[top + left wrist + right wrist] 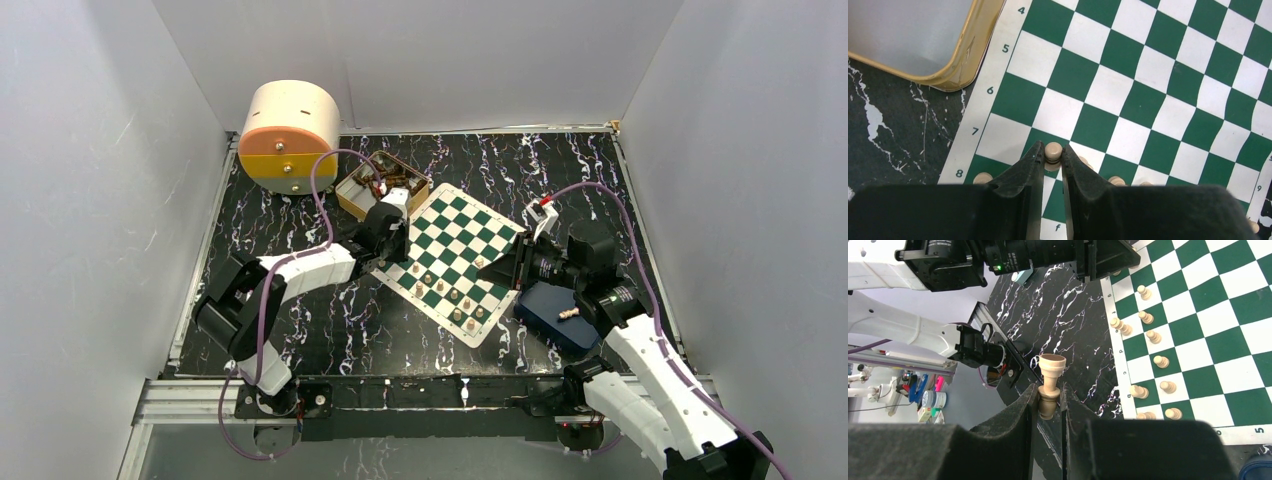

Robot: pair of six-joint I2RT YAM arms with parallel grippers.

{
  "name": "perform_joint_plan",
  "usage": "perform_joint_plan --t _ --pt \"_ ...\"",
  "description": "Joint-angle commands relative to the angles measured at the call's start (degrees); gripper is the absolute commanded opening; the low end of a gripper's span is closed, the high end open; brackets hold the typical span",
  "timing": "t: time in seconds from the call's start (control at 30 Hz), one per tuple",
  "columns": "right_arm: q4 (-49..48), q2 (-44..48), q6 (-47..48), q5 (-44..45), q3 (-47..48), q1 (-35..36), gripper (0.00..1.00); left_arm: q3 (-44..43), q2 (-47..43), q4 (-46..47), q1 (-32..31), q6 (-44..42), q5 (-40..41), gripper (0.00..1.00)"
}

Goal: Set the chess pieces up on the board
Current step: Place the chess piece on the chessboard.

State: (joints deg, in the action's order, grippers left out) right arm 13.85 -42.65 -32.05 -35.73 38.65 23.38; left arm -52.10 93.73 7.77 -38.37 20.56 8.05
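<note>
Flanking the board (455, 245) are a gold tin (352, 203) at its far-left edge, a dark blue tray (545, 305) at its near-right side and a cream-and-orange drum (288, 135) further back. Chess pieces (457, 297) stand in its near rows. The left gripper (1052, 155), low over the board's left corner, pinches a pawn (1053, 149). The right gripper (1049, 401) clamps a chess piece (1052, 371) by its head end, above the board.
</note>
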Motion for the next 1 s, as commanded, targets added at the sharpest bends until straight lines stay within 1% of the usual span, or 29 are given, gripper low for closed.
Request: perform_joint_plan --t 0.0,0.37,0.97 --pt "-0.6 0.64 1.2 0.23 3.24 0.25 0.25 0.77 0.76 4.22 -0.04 -0.33 0.26 0.15" --pt "-0.08 0.36 1.38 0.14 4.05 0.19 0.25 1.57 4.04 5.5 0.0 -1.35 0.54 0.18" --pt "-0.39 -0.02 1.69 0.15 3.56 0.25 0.25 1.76 5.49 6.89 -0.03 -2.28 0.82 0.19"
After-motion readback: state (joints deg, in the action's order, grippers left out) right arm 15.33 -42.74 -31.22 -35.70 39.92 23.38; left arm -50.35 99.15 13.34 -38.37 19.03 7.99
